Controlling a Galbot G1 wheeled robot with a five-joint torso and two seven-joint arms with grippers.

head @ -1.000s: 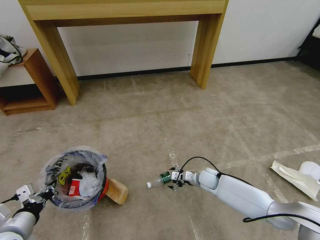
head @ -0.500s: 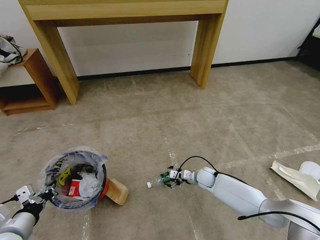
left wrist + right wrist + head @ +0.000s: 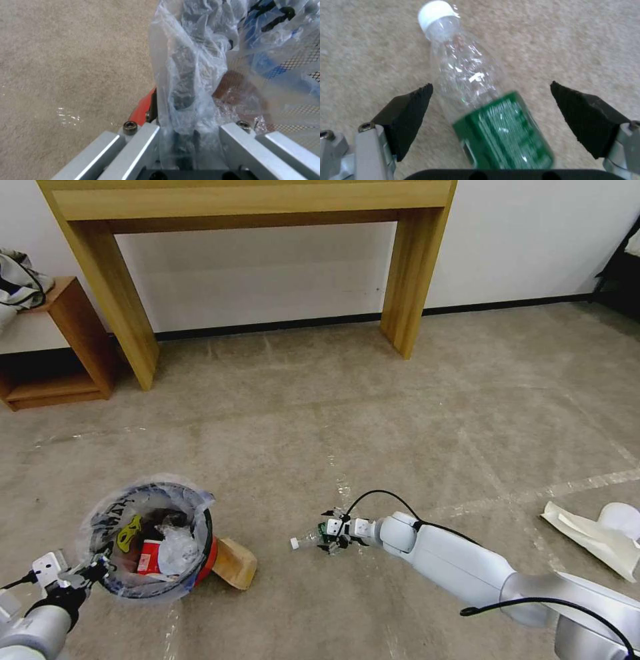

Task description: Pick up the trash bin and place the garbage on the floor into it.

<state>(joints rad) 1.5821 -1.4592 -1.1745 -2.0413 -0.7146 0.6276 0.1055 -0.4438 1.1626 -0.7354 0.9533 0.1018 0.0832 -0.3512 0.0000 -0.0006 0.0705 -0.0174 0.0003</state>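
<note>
Your right hand [image 3: 331, 537] is low over the floor [image 3: 373, 413], reached out ahead of you toward the middle of the carpet, and its fingers [image 3: 407, 117] stand spread wide with the clear bottle [image 3: 309, 538] lying between them. In the right wrist view that bottle [image 3: 480, 112] shows its green label close to the palm and its white cap pointing away, and neither black pad touches it; there is carpet showing on both sides. Your left hand [image 3: 83, 573] is down at your left, closed at the rim of the trash bin [image 3: 157, 540], pinching only the clear printed liner [image 3: 190, 82], as the left wrist view shows. The bin stands upright with a red wrapper [image 3: 150, 555] and crumpled clear plastic [image 3: 179, 550] inside it. Just beside the bin, on the side toward the bottle, a tan paper bag [image 3: 235, 563] lies on the carpet, touching or nearly touching the bin's red wall. Well off to your right, a white crumpled piece [image 3: 600, 533] lies on the floor. A wooden table [image 3: 253, 207] stands against the wall ahead, with a low wooden shelf [image 3: 60, 347] to its left.
</note>
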